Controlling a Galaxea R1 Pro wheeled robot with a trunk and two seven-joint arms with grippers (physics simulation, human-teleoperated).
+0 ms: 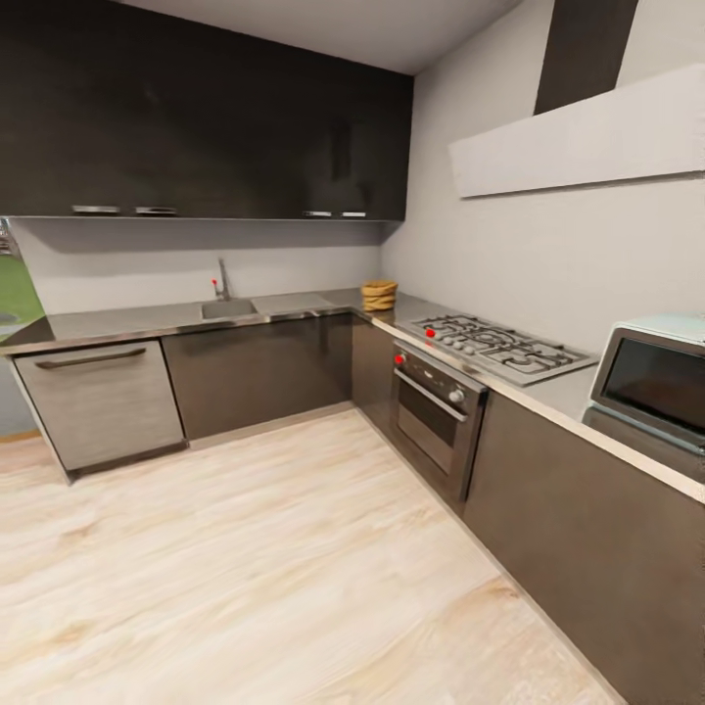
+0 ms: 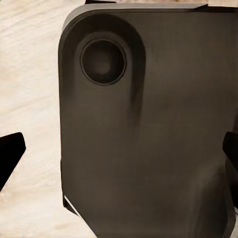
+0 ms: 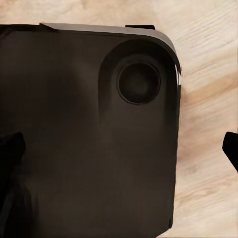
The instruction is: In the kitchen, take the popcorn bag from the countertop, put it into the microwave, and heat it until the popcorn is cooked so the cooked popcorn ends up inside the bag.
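Note:
In the head view the mustard-yellow popcorn bag (image 1: 379, 295) stands far off in the corner of the grey steel countertop (image 1: 127, 320), just beyond the gas hob (image 1: 496, 346). The pale mint microwave (image 1: 654, 380) sits on the worktop at the right edge, its dark glass door closed. My left gripper (image 2: 119, 158) hangs open over my own dark base (image 2: 148, 124), one black fingertip (image 2: 10, 157) at each side of its wrist view. My right gripper (image 3: 119, 148) is open the same way above the base (image 3: 89, 139), nothing between its fingers (image 3: 231, 150).
A dark oven (image 1: 433, 416) with a steel handle sits under the hob. Along the back wall are a sink with a tap (image 1: 227, 306) and a steel dishwasher front (image 1: 101, 401). Light wood floor (image 1: 255, 558) stretches between me and the cabinets.

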